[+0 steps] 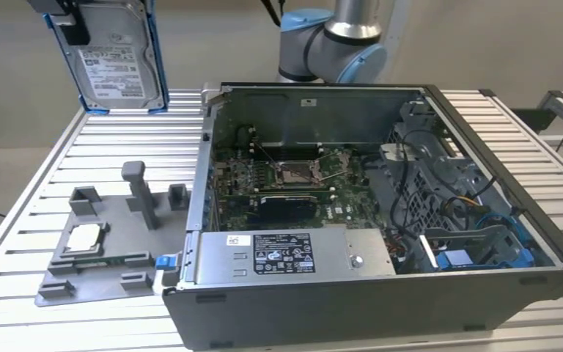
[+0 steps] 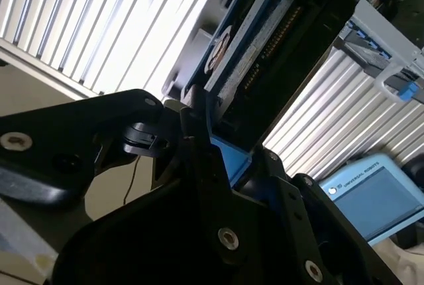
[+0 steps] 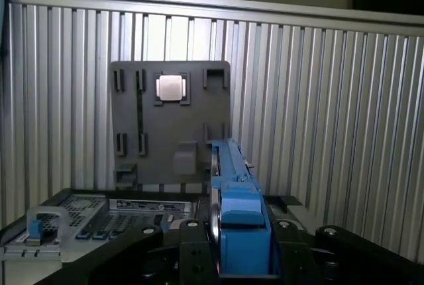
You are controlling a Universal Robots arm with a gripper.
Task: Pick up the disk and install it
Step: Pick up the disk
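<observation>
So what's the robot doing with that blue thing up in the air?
The robot arm is holding a computer disk in a blue frame, pinched in its gripper. The disk hangs upright high above the table, to the exterior view's left of the open computer case. It isn't inside the case yet. A small chip sits on the grey tray beside the case.

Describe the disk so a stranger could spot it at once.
Find the open computer case on the slatted table. To the exterior view's left of it, above the table, the pincer holds the disk upright. It is flat, silver-grey with a white label in a blue frame, unlike the small square chip or the case's labelled grey box.
</observation>
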